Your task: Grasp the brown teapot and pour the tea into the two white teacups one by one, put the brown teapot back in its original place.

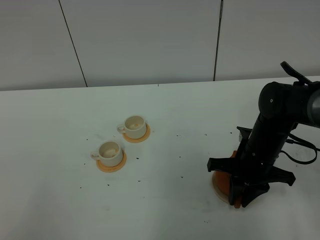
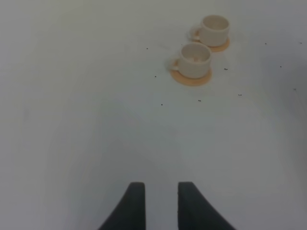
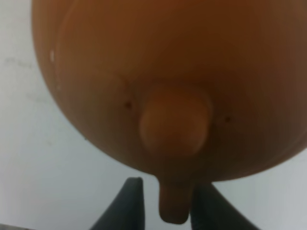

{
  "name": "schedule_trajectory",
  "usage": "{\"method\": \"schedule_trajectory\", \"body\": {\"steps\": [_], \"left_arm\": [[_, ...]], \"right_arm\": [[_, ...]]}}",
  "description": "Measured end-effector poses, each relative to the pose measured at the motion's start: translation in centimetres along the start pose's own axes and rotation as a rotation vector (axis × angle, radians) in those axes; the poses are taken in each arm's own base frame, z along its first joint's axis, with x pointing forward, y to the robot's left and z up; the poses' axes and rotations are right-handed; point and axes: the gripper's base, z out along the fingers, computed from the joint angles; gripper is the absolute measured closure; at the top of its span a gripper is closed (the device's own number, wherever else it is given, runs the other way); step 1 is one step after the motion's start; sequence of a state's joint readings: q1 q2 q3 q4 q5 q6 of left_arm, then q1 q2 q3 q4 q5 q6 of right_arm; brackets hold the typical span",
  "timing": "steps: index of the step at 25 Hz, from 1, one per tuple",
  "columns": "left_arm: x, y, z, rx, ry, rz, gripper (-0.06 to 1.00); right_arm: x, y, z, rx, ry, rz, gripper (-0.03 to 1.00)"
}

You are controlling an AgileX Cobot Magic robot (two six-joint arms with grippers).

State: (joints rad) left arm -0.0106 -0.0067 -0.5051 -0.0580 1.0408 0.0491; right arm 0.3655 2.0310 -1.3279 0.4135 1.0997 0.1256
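Two white teacups (image 1: 135,127) (image 1: 109,151), two orange coasters (image 1: 146,134) (image 1: 120,163), one brown teapot (image 3: 168,72), one tan coaster (image 1: 218,184)

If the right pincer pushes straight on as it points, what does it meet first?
The round reddish-brown clay teapot, its body just past the loop handle between the fingers; depth unclear.

The white table (image 1: 45,165), flecked with small dark specks (image 2: 161,104), bears an orange coaster (image 2: 192,80) well ahead of the left gripper's (image 2: 160,206) jaws, a second orange coaster (image 2: 222,47) just beyond it, and a pale tan coaster (image 1: 218,184) beneath the right gripper's (image 1: 240,199) jaws.
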Motion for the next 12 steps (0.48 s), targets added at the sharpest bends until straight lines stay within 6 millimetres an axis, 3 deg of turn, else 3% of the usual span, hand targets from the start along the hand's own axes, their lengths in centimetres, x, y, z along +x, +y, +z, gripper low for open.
{"method": "schedule_trajectory", "body": {"steps": [7, 12], "left_arm": [[0.00, 0.00, 0.00, 0.000, 0.000, 0.000, 0.70], [0.00, 0.00, 0.00, 0.000, 0.000, 0.000, 0.70]], "right_arm": [[-0.02, 0.03, 0.00, -0.003, -0.002, -0.043, 0.87], [-0.03, 0.05, 0.00, -0.005, -0.003, -0.071, 0.87]]}}
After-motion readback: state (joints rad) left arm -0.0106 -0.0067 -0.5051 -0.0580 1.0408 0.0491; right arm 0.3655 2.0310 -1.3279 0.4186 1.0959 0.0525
